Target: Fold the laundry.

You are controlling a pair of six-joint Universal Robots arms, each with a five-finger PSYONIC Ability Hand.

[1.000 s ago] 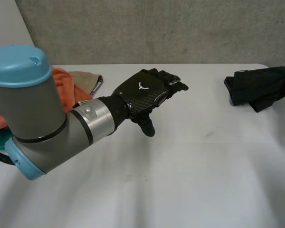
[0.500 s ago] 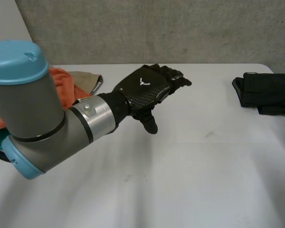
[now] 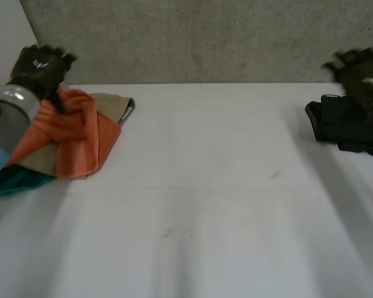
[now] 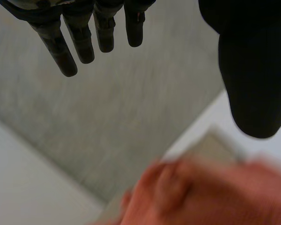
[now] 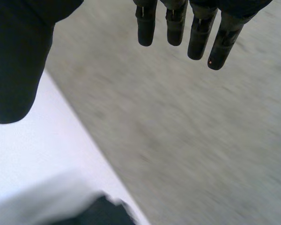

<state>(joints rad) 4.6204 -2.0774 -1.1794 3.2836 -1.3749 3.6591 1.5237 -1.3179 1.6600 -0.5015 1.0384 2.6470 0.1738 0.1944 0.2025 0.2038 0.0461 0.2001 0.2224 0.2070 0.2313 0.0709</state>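
The orange cloth (image 3: 74,133) was the thing to look at here. It sat crumpled on top of a heap at the robot's left end of the desk (image 3: 205,198), nowhere near folded. It was draped over a tan cloth (image 3: 110,102) that stuck out behind it, and a bit of teal cloth (image 3: 15,181) poked out from under it on the robot's side. So that made three pieces in one messy pile, and I'd say none of them had been started. Well apart from the orange cloth, at the opposite end of the desk, lay a black garment (image 3: 342,124) in a compact bundle. It looked to me like a finished fold, though I couldn't tell how tidy it really was. The left robot hand (image 3: 40,62) hung in the air just above and behind the orange cloth, not touching it. Its wrist camera showed the fingers straight and spread away from the thumb, holding nothing, with the orange cloth down below the palm. The right robot hand (image 3: 363,77) was way across the desk from the orange cloth, hovering over the black garment. It was open and empty too, fingers straight and thumb off to the side. My read was one item done at most and the whole heap left. The orange cloth seemed the obvious next pick since it was on top and the left robot hand was right there. Nothing had been spread out on the big bare stretch of desk between the orange cloth and the black garment.
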